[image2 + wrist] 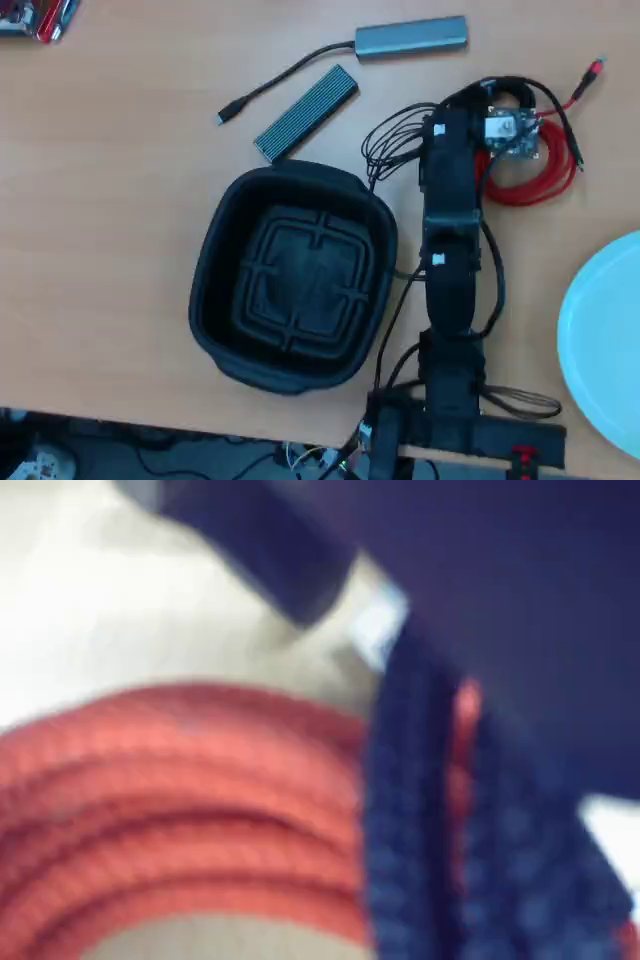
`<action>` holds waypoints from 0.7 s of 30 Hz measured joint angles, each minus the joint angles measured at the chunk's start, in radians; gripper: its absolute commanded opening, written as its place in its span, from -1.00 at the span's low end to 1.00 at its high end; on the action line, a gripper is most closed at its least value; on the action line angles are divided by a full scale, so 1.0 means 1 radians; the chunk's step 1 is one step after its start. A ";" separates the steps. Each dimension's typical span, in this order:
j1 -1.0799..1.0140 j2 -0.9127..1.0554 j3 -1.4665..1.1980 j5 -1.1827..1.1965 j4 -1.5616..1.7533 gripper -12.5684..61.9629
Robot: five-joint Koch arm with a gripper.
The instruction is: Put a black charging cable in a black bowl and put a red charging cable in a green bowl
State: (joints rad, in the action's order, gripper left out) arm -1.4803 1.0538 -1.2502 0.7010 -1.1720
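Note:
The red charging cable (535, 185) lies coiled on the table right of the arm, one plug end (595, 68) sticking out up and right. My gripper (500, 145) is down over the coil's upper left part. In the blurred wrist view the red charging cable (180, 800) fills the lower left, and a thin strip of it shows behind the braided black charging cable. The black charging cable (380, 145) is at my gripper, by the red coil. The black bowl (215, 300) holds nothing. The green bowl (600, 340) is cut off by the right edge.
A grey hub (410, 37) with a black lead lies at the top, and a dark ribbed bar (305, 112) lies just above the black bowl. The arm's base and wires (450, 410) stand at the bottom edge. Bare wood lies to the left.

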 measured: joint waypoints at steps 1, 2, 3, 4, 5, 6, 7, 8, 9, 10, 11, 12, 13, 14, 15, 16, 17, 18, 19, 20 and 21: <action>0.000 -0.002 0.002 0.000 0.002 0.35; 0.000 -0.002 0.002 0.000 0.002 0.22; 0.000 -0.002 0.002 -0.009 0.002 0.09; 0.000 -0.002 0.015 -0.020 0.002 -0.04; 0.002 -0.002 0.029 -0.026 0.002 -0.17; 0.002 -0.002 0.035 -0.029 0.002 -0.30; 0.005 -0.002 0.040 -0.038 0.002 -0.44; 0.006 -0.002 0.046 -0.038 0.003 -0.58; 0.006 -0.002 0.055 -0.041 0.005 -0.73; 0.006 -0.002 0.058 -0.041 0.011 -0.86; 0.006 -0.002 0.058 -0.043 0.011 -0.90; 0.006 -0.002 0.058 -0.041 0.011 -0.87; 0.006 -0.002 0.058 -0.041 0.011 -0.85; 0.006 -0.002 0.058 -0.041 0.011 -0.84; 0.009 -0.002 0.058 -0.041 0.011 -0.84; 0.009 -0.002 0.058 -0.041 0.011 -0.84; 0.012 -0.002 0.058 -0.041 0.012 -0.84; 0.012 -0.002 0.058 -0.041 0.012 -0.84; 0.012 -0.002 0.058 -0.041 0.012 -0.84; 0.014 -0.002 0.058 -0.041 0.012 -0.84; 0.017 -0.002 0.058 -0.041 0.012 -0.84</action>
State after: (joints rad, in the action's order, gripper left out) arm -1.4634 1.0523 -1.1919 0.6596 -1.1597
